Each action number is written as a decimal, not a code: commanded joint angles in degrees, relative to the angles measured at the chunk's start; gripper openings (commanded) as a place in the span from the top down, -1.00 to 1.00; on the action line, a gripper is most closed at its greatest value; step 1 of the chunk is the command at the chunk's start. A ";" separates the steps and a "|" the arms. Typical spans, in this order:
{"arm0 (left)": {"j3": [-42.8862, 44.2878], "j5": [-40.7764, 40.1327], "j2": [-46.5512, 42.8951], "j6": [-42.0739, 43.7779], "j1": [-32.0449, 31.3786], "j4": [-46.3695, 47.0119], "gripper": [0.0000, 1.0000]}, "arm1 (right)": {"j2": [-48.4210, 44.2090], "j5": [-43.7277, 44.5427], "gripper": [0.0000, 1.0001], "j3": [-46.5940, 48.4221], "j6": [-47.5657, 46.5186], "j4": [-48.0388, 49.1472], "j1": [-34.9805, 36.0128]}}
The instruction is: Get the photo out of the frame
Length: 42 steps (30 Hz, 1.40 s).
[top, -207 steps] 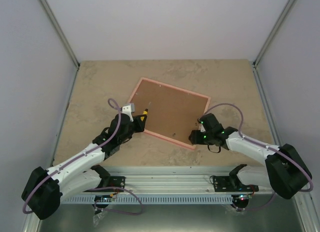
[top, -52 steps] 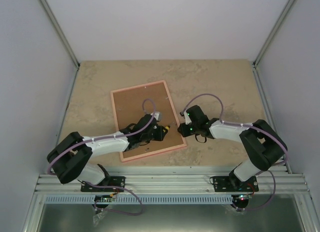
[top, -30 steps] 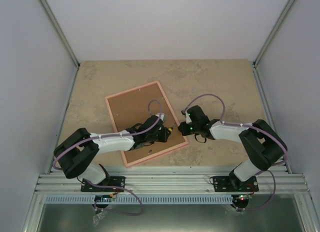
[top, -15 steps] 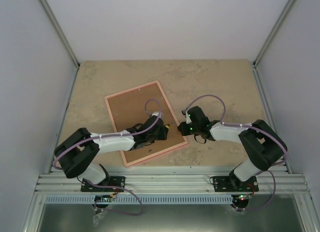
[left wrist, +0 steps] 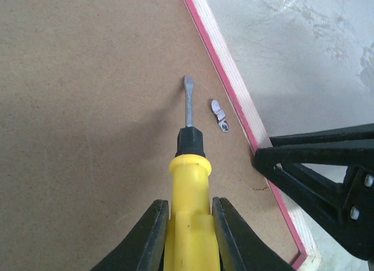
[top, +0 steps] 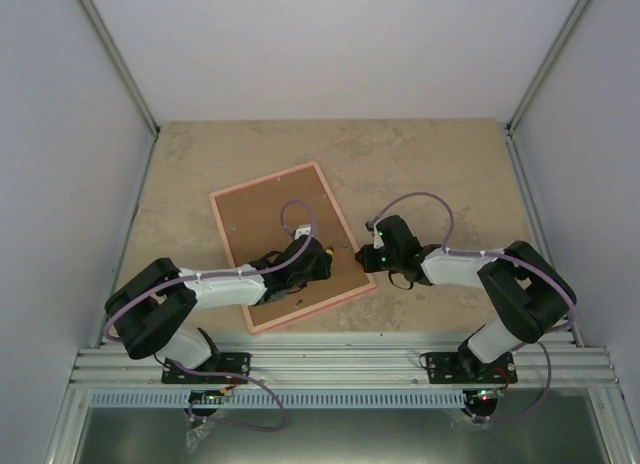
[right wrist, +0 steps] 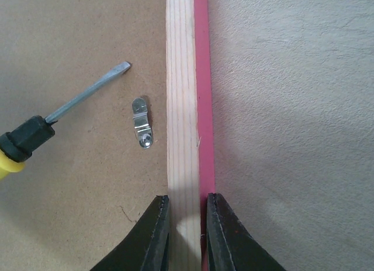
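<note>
**Top view:** thin bright-pink rectangular picture frame [top: 335,201] lies face-down & skewed on beige stone-look table [top: 450,164]. Brown fibreboard backing board [top: 262,219] faces up, seated in it. Both arms meet at frame's right long side. Photo not visible anywhere; presumably under the backing, inside the frame.

**Left wrist:** left gripper [left wrist: 188,204] clamped on yellow-handled flat-blade screwdriver [left wrist: 187,177], jaws narrow, tight on both sides of handle. Blade tip is on or just above the backing (can't tell which). It's just beside small silver metal turn clip [left wrist: 219,115], not touching it. Clip sits on the backing, right next to the rail.

**Right wrist:** right gripper [right wrist: 187,200] nearly closed, pinching the frame's rail. One finger is on the bare-wood inner side, the other on the pink outer edge. Looks like it's steadying the frame for the tool. Clip lies parallel to the rail, not reaching across it, so prob. already swung free, but not certain.

**Progress:** early. Backing in, photo not out. Left to do: free any remaining clips (others too small to judge from above), lift backing, take out the print.
</note>
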 commanded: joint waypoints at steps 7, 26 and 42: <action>-1.10 -4.34 0.13 -5.62 0.04 4.49 1.00 | -0.05 -0.83 0.99 -2.28 3.16 0.13 0.57; -2.42 -6.63 -3.80 -8.88 0.57 7.83 1.00 | -2.18 -0.46 0.99 -4.01 4.49 1.93 0.78; -7.16 -0.13 -15.81 -2.91 5.97 2.18 1.00 | -7.26 6.16 0.99 -4.91 5.93 -5.85 -0.36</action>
